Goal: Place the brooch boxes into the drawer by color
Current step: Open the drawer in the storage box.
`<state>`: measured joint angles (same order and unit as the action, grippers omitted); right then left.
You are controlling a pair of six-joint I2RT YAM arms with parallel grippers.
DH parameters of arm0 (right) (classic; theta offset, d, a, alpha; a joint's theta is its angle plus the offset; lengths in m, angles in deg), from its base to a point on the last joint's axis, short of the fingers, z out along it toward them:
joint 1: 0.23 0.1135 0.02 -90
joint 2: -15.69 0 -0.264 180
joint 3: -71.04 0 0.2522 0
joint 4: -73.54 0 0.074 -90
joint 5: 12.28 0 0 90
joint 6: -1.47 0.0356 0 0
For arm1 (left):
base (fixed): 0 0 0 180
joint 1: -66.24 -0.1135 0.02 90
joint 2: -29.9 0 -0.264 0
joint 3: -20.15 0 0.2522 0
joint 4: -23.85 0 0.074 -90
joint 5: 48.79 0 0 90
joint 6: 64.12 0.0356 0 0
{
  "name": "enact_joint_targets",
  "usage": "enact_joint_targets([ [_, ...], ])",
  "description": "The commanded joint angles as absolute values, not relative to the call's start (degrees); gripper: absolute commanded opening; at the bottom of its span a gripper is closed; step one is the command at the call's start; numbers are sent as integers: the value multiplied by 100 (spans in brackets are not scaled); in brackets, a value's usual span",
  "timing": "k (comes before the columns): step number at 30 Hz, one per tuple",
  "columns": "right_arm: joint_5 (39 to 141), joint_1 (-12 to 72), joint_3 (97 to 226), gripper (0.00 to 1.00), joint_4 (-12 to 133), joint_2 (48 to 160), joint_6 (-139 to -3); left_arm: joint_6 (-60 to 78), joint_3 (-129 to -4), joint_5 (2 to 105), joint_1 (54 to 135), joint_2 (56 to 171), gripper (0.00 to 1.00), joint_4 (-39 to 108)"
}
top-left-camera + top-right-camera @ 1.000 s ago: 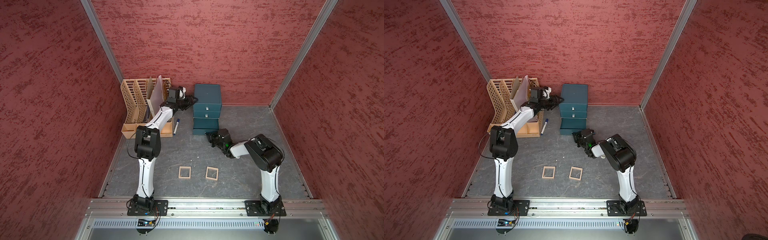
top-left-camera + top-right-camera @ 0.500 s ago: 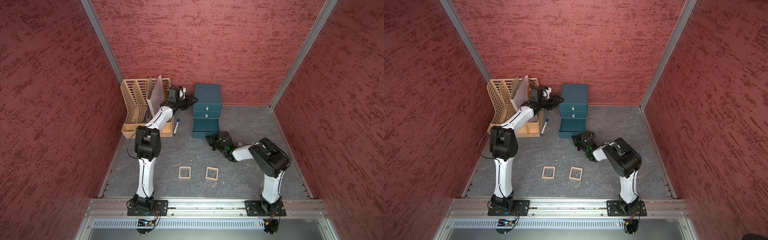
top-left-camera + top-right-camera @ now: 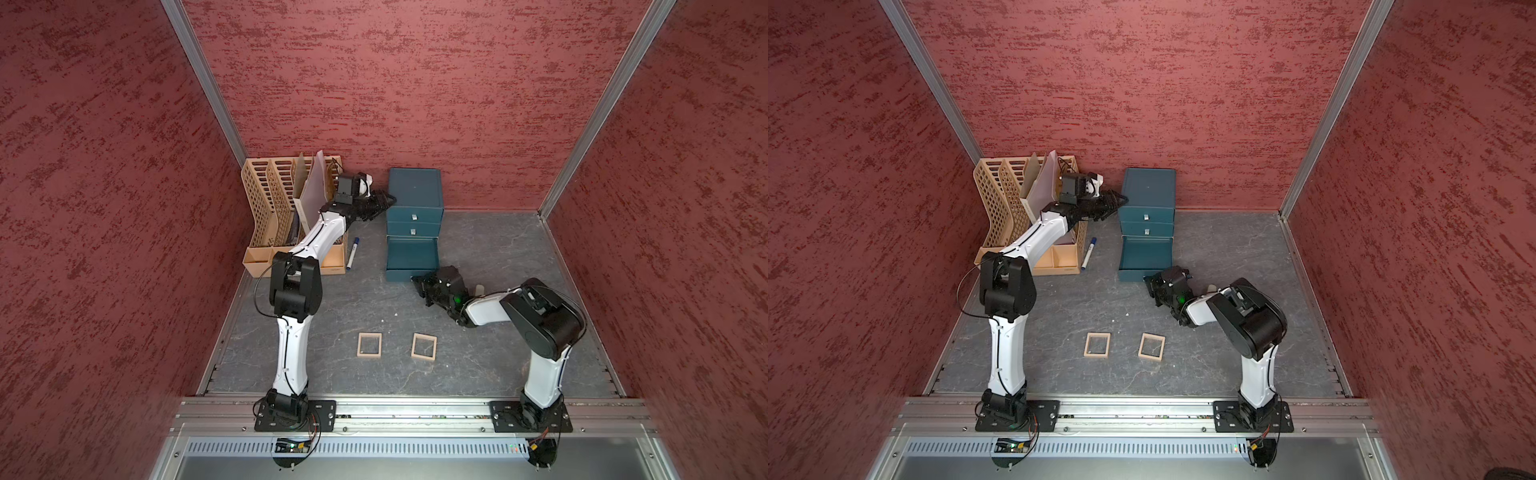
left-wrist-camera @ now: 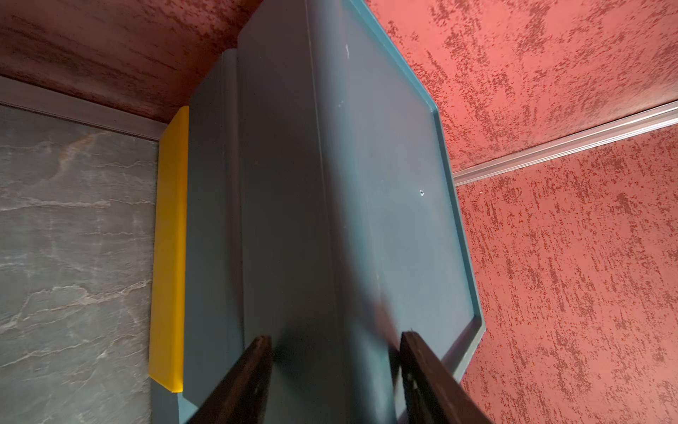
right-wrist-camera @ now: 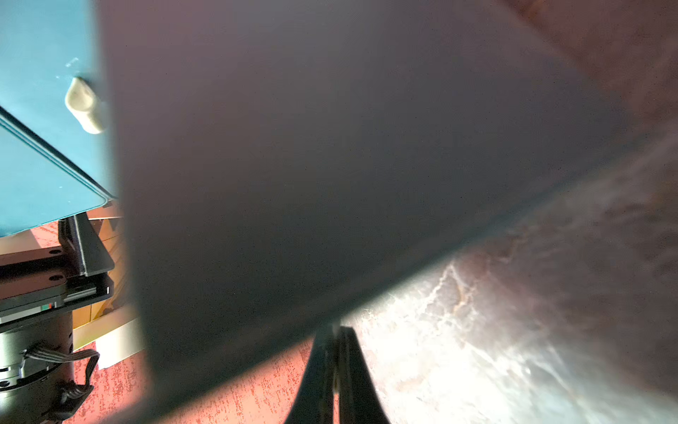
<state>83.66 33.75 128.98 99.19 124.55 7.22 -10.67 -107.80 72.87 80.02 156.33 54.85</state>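
Blur is swallowing most of the right wrist view: the smooth, dark front of the pulled-out bottom drawer is filling the frame, and the right gripper is showing only as two black tips pressed together at the bottom centre. In both top views the dark teal, cube-shaped chest of three drawers is standing upper centre against the red textured wall. The left gripper is lying half hidden behind its own wrist at the chest's left side. In the left wrist view its black fingers are standing apart astride the chest's corner edge, and contact is hard to judge. Two pinkish-beige square brooch boxes with clear centres are lying flat, apart, at lower centre on the grey veined floor. Compared with a second ago, the bottom drawer is sitting further out and the right gripper is lying lower in the frame.
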Motion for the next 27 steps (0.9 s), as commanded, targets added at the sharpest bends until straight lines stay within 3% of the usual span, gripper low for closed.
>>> enact_joint_targets([
  [1, 8287, 3405, 12888, 9, 9947, 12428, 819, -966, -10892, 7250, 8061, 15717, 59, 5678],
  [4, 8311, 3405, 12868, 28, 9931, 12393, 858, -973, -10892, 7249, 8065, 15686, 59, 5676],
  [7, 8282, 3405, 12855, 40, 9718, 12190, 815, -983, -10893, 7226, 8074, 15642, 59, 5656],
  [23, 8198, 3413, 12795, 77, 7462, 10465, 47, -1077, -10834, 6958, 8118, 15249, 65, 5599],
  [27, 8291, 3414, 13016, 79, 6353, 10052, -565, -1174, -10411, 6828, 8152, 14814, 65, 5343],
])
